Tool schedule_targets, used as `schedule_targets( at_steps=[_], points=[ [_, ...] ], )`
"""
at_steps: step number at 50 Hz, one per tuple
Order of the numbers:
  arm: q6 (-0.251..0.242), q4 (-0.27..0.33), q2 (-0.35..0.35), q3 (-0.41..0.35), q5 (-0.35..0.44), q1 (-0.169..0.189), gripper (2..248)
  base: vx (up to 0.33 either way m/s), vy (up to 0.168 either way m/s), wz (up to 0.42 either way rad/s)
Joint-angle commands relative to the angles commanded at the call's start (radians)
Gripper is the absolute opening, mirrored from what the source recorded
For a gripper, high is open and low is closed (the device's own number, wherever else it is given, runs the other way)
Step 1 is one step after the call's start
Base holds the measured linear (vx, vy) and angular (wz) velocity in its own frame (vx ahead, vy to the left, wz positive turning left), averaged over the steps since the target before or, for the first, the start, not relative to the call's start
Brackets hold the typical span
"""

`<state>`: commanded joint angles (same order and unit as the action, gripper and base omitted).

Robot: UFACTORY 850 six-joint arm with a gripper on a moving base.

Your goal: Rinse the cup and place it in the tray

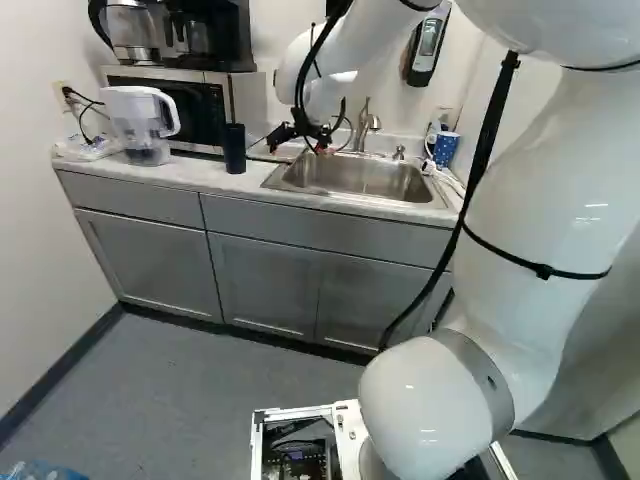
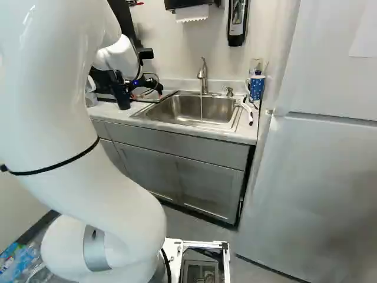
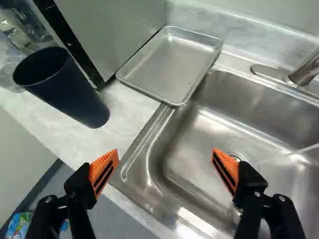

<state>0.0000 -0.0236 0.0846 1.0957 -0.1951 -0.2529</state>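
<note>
Pre-rinse stage: 1 black, orange-padded, 2-fingered pincer (image 3: 165, 152) is standing wide open, empty, the next move apparently calling for gripping 1 dark, tall, tapered, plastic-looking cup (image 3: 72, 93).

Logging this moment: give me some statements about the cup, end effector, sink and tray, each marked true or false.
1. The black end effector with orange pads grips the dark cylindrical cup. False: the end effector is open, and the cup stands off to one side.
2. Water runs from the silver metal faucet into the steel sink. True.
3. The cup stands in the shallow silver metal tray. False: it stands on the pale marbled counter, apart from the tray.
4. The sink lies between the cup and the blue mug with white specks. True.
5. The cup is lying on its side. False: it is upright.
</note>
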Motion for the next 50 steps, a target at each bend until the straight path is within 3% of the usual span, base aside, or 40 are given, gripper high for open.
schedule_targets(
  at_steps=[50],
  points=[
    [0.0, 0.0, 0.055, 0.039, 0.025, -0.135, 247, 0.0, 0.0, 0.0]
  ],
)
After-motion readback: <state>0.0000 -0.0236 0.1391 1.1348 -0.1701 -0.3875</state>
